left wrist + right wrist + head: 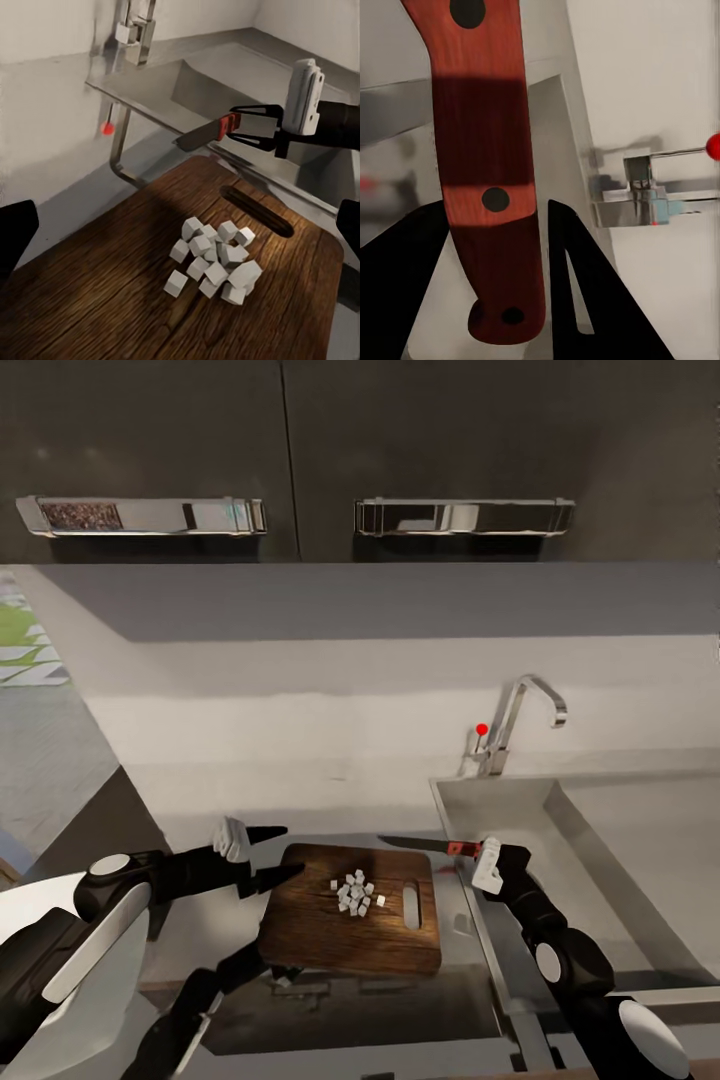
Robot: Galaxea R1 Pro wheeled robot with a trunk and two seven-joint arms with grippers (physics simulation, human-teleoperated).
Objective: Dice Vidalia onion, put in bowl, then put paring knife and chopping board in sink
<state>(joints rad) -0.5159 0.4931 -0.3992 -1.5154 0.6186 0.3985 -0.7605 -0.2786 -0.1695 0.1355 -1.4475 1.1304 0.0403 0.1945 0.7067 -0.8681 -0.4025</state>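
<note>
Head view: the right claw (478,850) grips the paring knife (430,846) above the chopping board (350,925) at lower centre; the left claw (268,852) gapes empty. Tilting the board carelessly could scatter the diced onion (354,893).

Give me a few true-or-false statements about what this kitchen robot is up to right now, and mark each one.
1. The right gripper holds the paring knife by its red handle. True.
2. The onion sits whole on the chopping board. False: it is a heap of small white cubes.
3. The left gripper is clamped on the board. False: its fingers stand open at the board's edge.
4. The knife blade reaches over the board's far edge, beside the sink. True.
</note>
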